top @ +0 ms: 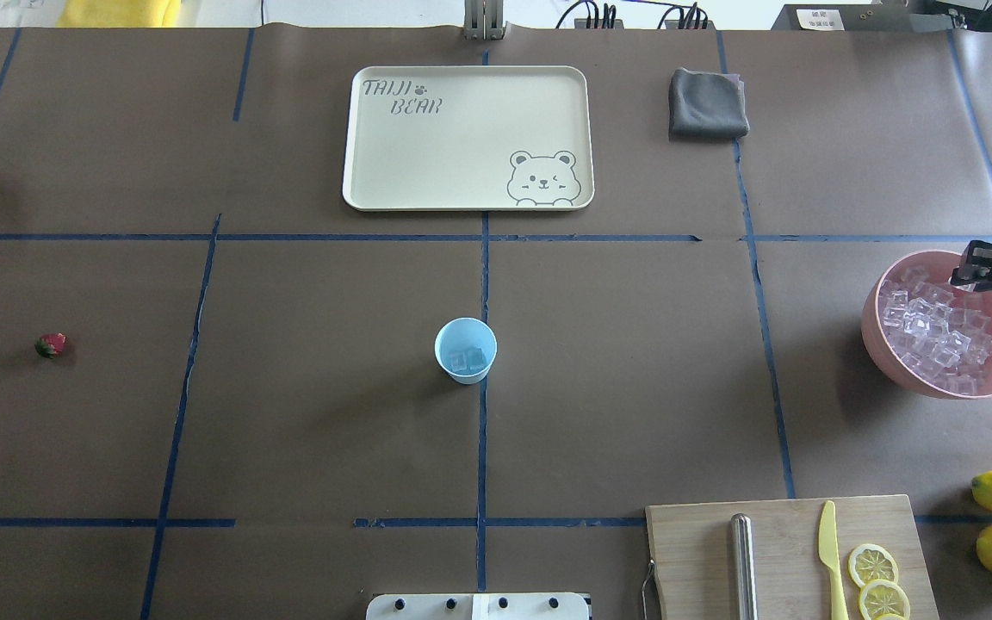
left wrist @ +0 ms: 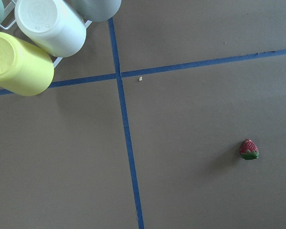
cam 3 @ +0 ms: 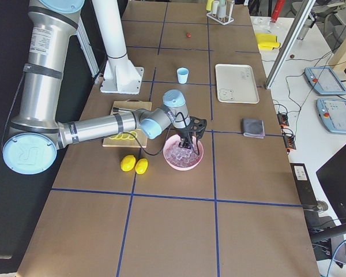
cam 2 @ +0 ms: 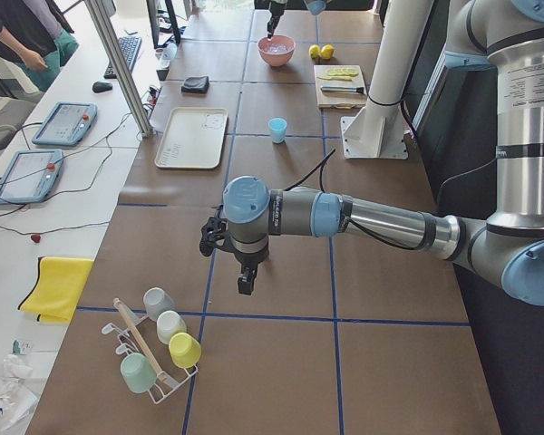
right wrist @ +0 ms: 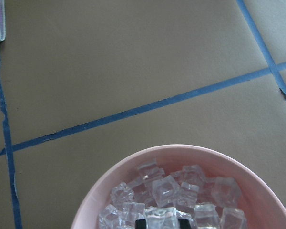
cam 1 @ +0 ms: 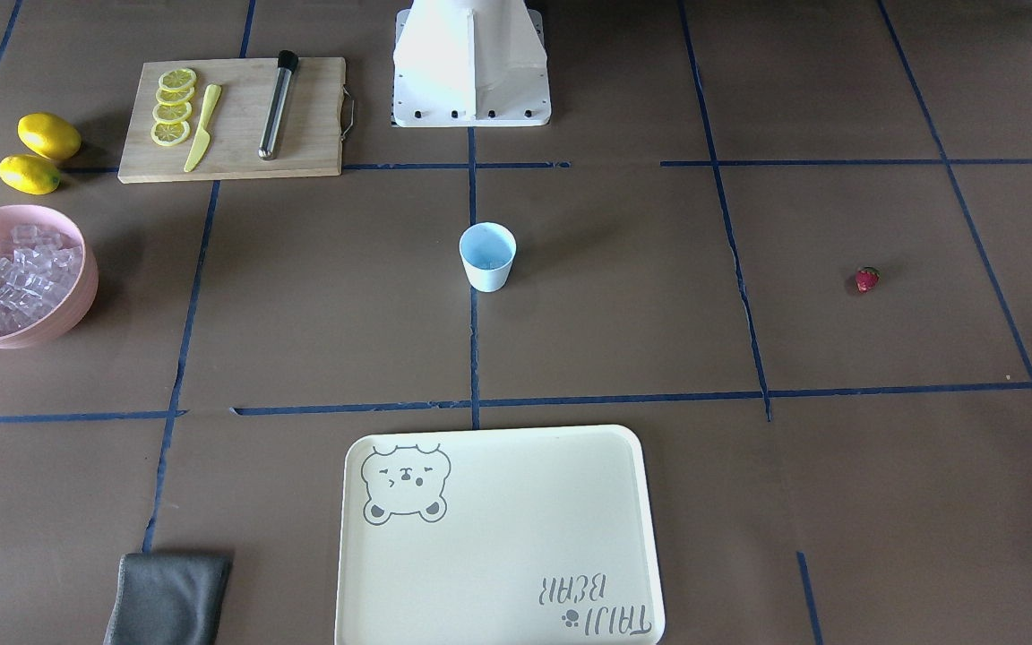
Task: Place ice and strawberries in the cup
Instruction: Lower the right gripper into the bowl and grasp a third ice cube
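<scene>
The ice point(top: 935, 331), small clear glassy cubes, lies heaped in a large round pink bowl point(top: 874, 337) at the right end of the table. Two more cubes sit in the bottom of the small pale-blue tapered cup point(top: 460, 336), which stands upright on a blue tape line in the middle of the table. The right gripper point(top: 964, 275) hangs over the far right part of the bowl, just above the heap. In its wrist view the dark fingertips sit narrowly apart, with a single cube pinched between them.

The small red strawberry with a green cap point(top: 51, 345) lies on the bare brown table at the left end, well apart from the cup. The left gripper point(cam 2: 244, 287) points down above that end, near a wire rack of upturned cups point(cam 2: 163, 349). Whether its fingers are apart or together I cannot tell.

Beyond the cup lie a cream rectangular tray printed with a bear point(top: 427, 164) and a folded grey cloth point(top: 707, 105).
</scene>
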`<state>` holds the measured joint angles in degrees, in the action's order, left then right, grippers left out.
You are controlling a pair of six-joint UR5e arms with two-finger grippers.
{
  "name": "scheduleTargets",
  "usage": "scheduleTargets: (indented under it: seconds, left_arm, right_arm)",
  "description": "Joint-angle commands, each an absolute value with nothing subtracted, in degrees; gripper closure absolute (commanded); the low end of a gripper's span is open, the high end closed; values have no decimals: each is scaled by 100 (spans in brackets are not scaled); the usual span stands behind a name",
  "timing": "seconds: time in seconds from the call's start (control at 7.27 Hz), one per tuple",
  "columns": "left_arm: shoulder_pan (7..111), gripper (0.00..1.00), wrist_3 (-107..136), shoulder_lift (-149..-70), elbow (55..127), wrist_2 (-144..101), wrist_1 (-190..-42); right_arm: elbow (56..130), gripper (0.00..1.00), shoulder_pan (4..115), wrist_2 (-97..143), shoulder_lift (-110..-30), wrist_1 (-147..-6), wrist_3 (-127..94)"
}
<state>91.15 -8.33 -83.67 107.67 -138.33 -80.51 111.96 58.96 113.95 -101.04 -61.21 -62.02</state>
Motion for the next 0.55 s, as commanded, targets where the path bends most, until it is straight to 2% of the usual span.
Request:
scheduleTargets:
  seconds: [0.0, 0.28, 0.41]
  left_arm:
    - [9105, 0, -826, -8358, 10767, -13834, -8051]
    - [9105, 0, -826, -8358, 10758, -13834, -8051]
    - [9088, 0, -817, -8367, 10758, -13834, -8051]
  right_arm:
    - [11285, 96, 5880, 11355, -9845, -6144, -4764]
    - [11294, 98, 5862, 11626, -9669, -6161, -3424]
    - [11311, 100, 5854, 11915, -9337, -6361, -3428]
